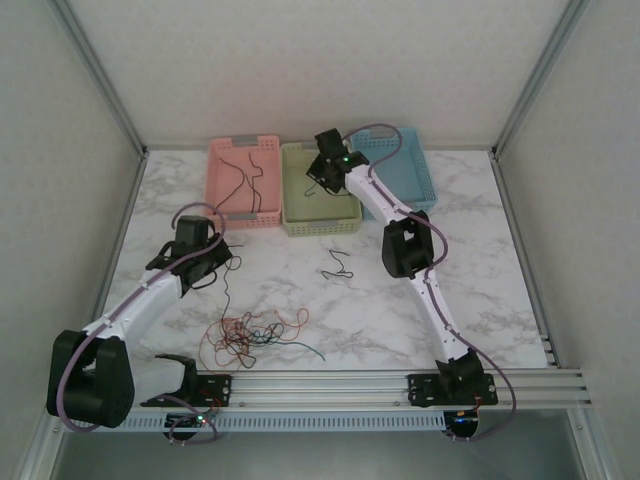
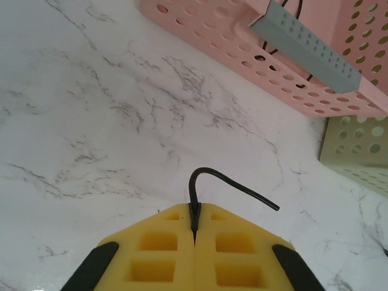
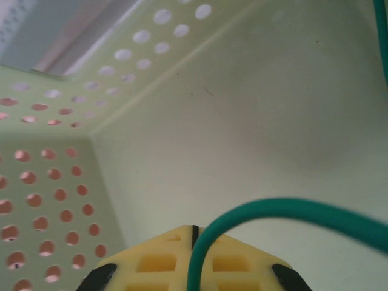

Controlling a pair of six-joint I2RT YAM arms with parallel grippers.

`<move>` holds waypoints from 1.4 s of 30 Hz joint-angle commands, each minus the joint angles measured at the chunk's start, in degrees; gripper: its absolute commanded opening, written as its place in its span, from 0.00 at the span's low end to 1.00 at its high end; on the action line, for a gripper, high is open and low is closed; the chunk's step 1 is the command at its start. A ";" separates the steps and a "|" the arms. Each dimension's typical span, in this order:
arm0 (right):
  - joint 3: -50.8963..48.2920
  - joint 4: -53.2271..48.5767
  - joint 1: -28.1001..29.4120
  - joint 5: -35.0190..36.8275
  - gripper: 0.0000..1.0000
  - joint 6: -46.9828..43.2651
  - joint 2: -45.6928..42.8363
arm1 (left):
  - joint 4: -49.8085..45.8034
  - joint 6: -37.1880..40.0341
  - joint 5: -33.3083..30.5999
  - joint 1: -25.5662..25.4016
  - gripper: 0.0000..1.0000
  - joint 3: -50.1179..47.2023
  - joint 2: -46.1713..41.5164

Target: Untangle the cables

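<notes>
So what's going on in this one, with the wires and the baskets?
Two robot arms are separating tangled thin wires. The left gripper is shut on a black wire over the marble table, close to the pink basket. The right gripper is shut on a green wire down inside the green basket. A tangle of orange-red, black and green wires lies near the arm bases.

Bright, even light; shadows faint; right wrist view soft (foreground blurred most).

Green cable [image 3: 303, 211], far end past right edge
</notes>
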 commanded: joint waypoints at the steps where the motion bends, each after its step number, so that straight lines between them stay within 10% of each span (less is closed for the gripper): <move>1: 1.85 -1.92 0.28 2.34 0.00 -2.75 2.02 | 0.53 0.50 1.75 0.50 0.00 1.50 0.48; 8: 1.52 -3.12 1.07 -1.00 0.03 -2.32 0.06 | 0.31 0.12 1.86 0.54 0.00 1.63 0.22; 12: 0.68 -5.29 1.85 -2.94 0.40 -3.92 -3.55 | 1.01 -0.35 2.56 0.54 0.00 1.90 0.63; 18: -11.88 -2.77 2.97 -0.70 0.55 -7.36 -15.38 | -0.12 -0.10 3.60 0.53 0.00 3.42 1.19; 42: -54.52 9.24 5.31 -6.61 0.55 -23.19 -50.60 | -2.66 -0.69 6.68 0.43 0.00 4.62 -0.80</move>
